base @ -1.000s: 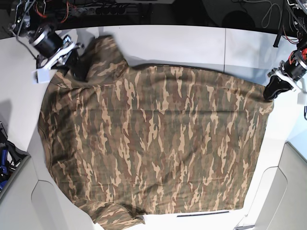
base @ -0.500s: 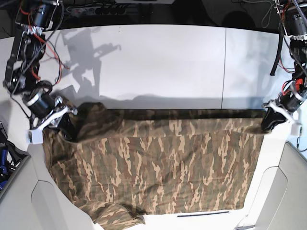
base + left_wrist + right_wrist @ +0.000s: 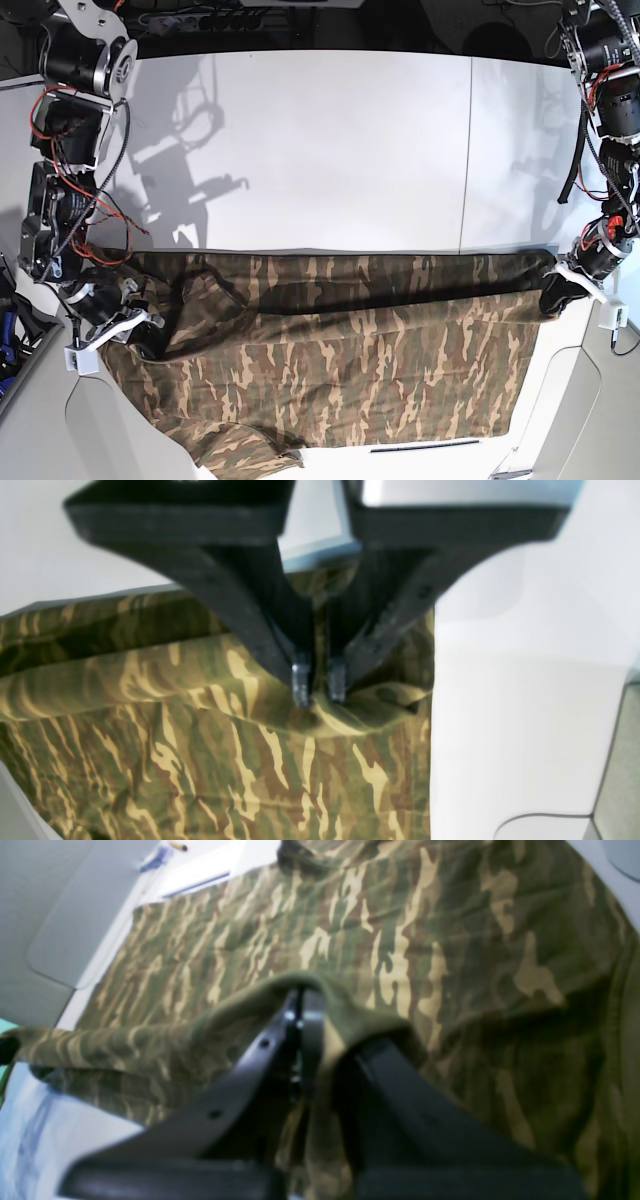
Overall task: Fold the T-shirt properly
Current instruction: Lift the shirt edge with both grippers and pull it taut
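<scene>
The camouflage T-shirt [image 3: 340,370] lies across the front half of the white table [image 3: 330,150], its far part folded over toward the front. In the base view my left gripper [image 3: 553,290] is shut on the shirt's right corner and my right gripper [image 3: 140,335] is shut on its left corner by a bunched sleeve. In the left wrist view the left gripper [image 3: 320,690] pinches a fold of the T-shirt [image 3: 200,760] just above the layer below. In the right wrist view the right gripper [image 3: 302,1005] is shut on a hem of the T-shirt [image 3: 400,930] draped over it.
Grey side panels sit at the front right [image 3: 590,400] and front left [image 3: 40,420] corners. Cables and arm bases line the back edge. A thin dark strip [image 3: 420,447] lies at the table's front edge below the shirt.
Both grippers have moved toward the table's front, pulling the shirt's far edge with them. The fold line sits lower and more bare table shows behind it.
</scene>
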